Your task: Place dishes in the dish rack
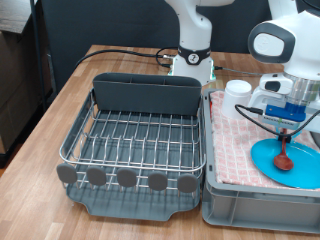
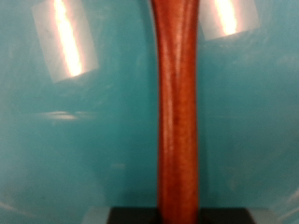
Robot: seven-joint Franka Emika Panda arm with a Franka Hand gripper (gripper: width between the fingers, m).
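Note:
My gripper (image 1: 286, 124) hangs over the exterior view's right side, above the light-blue plate (image 1: 300, 168). It is shut on the dark-brown wooden spoon (image 1: 284, 150), which lies flat across the plate. The wrist view shows the spoon's handle (image 2: 177, 112) close up against the blue plate (image 2: 84, 140). The white mug (image 1: 238, 90) stands behind the plate, at the back of the crate. The silver wire dish rack (image 1: 140, 135) stands at the exterior view's left on its dark grey tray, and nothing shows in it.
The plate and mug rest on a red-and-white checked cloth (image 1: 240, 140) inside a grey plastic crate (image 1: 250, 200), right beside the rack. The robot's base (image 1: 193, 60) stands behind both. The wooden table's edge runs along the exterior view's left.

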